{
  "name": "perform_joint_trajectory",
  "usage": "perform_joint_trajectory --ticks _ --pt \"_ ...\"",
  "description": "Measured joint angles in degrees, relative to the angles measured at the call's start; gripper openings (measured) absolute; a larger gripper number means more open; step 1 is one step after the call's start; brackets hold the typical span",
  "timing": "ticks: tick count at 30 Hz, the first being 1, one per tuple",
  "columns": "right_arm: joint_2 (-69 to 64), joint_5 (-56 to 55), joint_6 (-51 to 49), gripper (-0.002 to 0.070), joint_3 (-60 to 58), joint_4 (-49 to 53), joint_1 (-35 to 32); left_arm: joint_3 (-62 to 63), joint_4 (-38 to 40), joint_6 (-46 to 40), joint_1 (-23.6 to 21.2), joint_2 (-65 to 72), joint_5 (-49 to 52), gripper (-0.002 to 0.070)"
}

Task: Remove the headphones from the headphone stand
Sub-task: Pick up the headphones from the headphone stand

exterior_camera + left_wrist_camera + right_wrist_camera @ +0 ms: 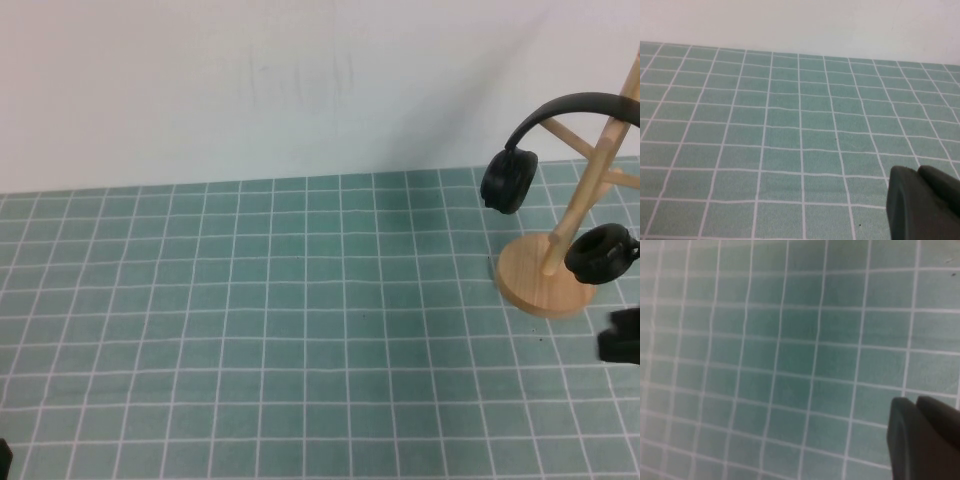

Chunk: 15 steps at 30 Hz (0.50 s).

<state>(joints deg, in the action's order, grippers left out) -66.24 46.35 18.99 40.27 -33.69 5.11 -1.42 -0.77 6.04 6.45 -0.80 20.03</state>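
Note:
The black headphones hang on the light wooden headphone stand at the table's far right. Their headband arches over a peg. One ear cup hangs to the stand's left, and the other hangs low at the right edge of the round base. My right gripper shows as a black block at the right edge, just in front of the base and apart from the headphones. In the right wrist view the right gripper is shut and empty over the cloth. My left gripper is shut too, parked at the near left corner.
A green tablecloth with a white grid covers the table. A plain white wall rises behind it. The stand's upper pole and pegs run out of the picture at the top right.

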Motion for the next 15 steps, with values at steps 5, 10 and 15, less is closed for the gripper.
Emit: perform_joint_trajectory --ticks 5,10,15 --pt "-5.3 0.0 -13.2 -0.0006 6.5 14.5 13.4 0.0 0.0 0.0 0.0 0.0 0.0 -0.0003" --pt "-7.1 0.1 -27.6 -0.0006 12.6 31.0 24.2 0.0 0.0 0.0 0.0 0.0 0.0 -0.0003" --pt "-7.1 3.5 -41.7 -0.0006 16.4 47.3 26.4 0.0 0.0 0.0 0.0 0.0 0.0 -0.0003"
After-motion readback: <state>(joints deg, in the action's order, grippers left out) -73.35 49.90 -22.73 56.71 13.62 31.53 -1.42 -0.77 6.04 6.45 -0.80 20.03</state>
